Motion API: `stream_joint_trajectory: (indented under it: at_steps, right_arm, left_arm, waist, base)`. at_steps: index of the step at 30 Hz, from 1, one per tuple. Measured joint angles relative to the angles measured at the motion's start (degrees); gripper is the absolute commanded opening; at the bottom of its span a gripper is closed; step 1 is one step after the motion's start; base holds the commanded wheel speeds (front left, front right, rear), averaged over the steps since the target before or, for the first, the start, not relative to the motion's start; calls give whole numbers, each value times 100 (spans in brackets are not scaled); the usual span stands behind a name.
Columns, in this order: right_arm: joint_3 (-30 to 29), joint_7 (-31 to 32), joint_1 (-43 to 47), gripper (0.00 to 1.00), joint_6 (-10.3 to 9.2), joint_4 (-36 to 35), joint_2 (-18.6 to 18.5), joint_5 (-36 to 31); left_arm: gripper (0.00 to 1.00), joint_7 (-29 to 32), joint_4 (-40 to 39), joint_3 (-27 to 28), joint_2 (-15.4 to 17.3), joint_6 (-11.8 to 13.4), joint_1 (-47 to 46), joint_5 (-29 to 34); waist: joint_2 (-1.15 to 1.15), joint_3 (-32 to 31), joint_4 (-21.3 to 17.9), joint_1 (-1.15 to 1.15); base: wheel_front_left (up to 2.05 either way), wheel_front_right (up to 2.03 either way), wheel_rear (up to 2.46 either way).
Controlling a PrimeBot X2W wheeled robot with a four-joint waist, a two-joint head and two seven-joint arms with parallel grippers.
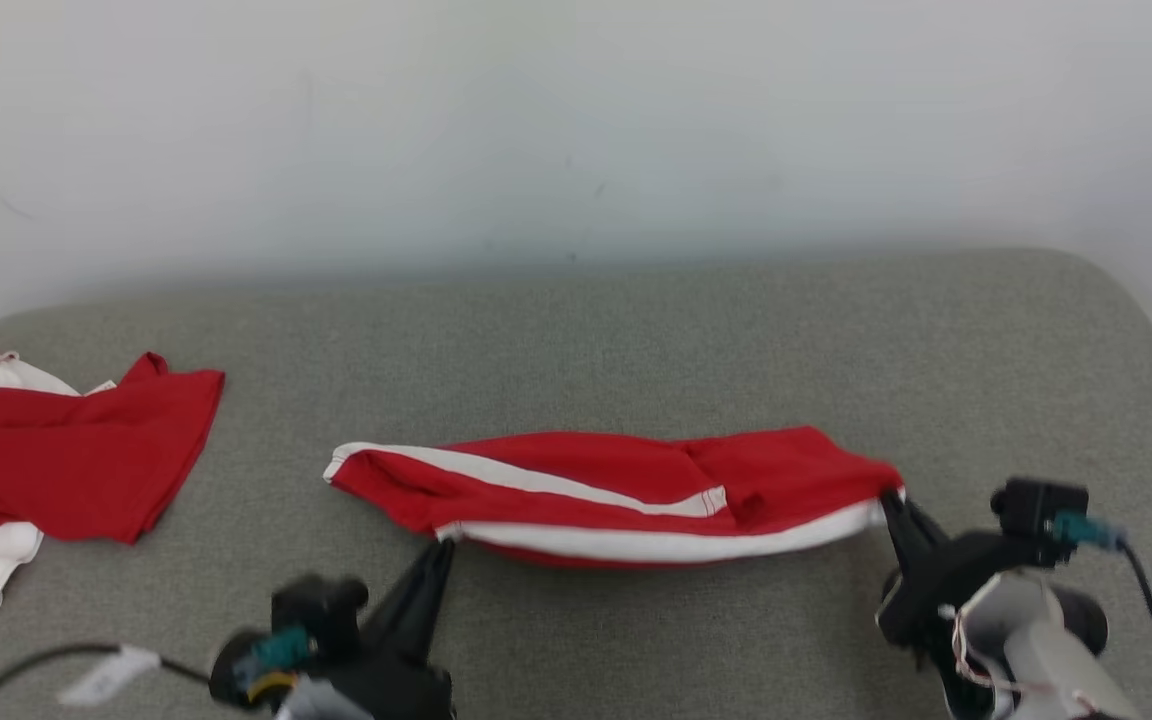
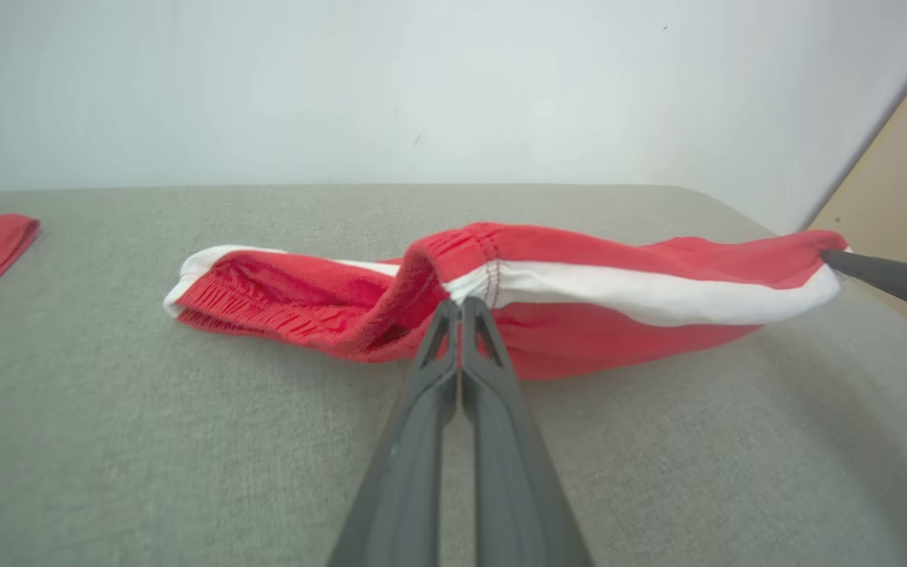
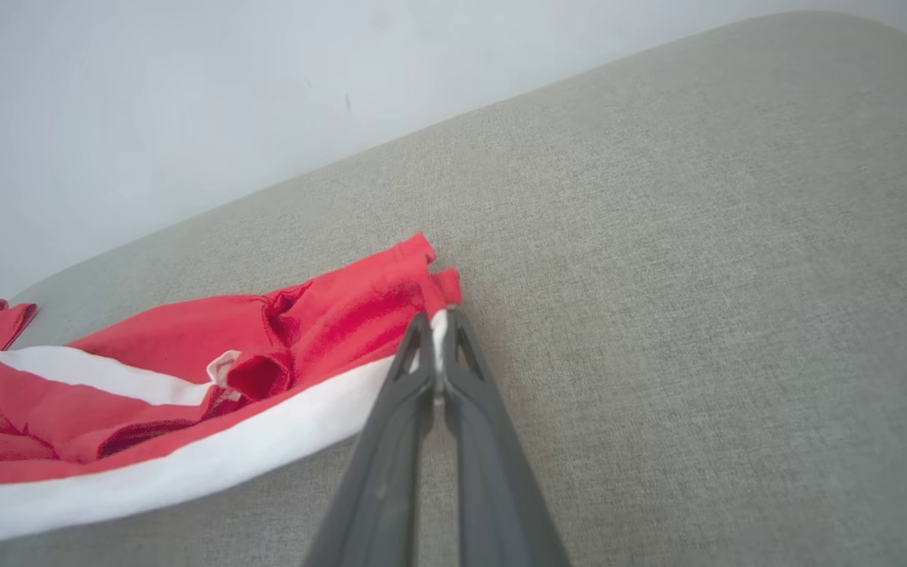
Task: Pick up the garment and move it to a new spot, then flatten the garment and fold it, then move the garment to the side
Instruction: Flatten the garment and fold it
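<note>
Lying along the middle of the grey fabric-covered worktop (image 1: 636, 330), the red garment (image 1: 616, 495) with white stripes is being held at two places. Its near edge, at a stitched seam in the white stripe, is being pinched by the left tool (image 1: 441, 548), whose two dark fingers are being pressed together on the cloth. Its right end is being gripped by the right tool (image 1: 891, 500), closed narrowly on the white hem. Between the two grips the cloth is being drawn into a long, bunched band, while its left end is resting on the worktop. Well apart, at the worktop's left edge, a second red and white garment (image 1: 76, 460) is lying crumpled below the pale wall (image 1: 576, 120).
</note>
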Motion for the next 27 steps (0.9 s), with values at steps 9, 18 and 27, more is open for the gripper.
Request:
stream_joint_trajectory:
  at_steps: [9,18,27]
  right_arm:
    - [-242,823,-2409,0,0,-832,229,1133]
    - [-543,43,-5233,0,0,-396,366,1072]
    - [-533,-1528,-6318,0,0,-476,192,490]
  left_arm:
    - [0,1212,-745,492,669,-149,-3029,-893]
    - [0,1662,-609,622,1199,-174,-5784,-1178]
    - [0,126,-393,1010,772,-46,-6806,-1006]
  waist:
    - [0,841,-41,1]
    - [1,2208,-163,2]
    - [2,3227,-329,3]
  base:
    - [0,0,0]
    - [0,0,0]
    - [0,0,0]
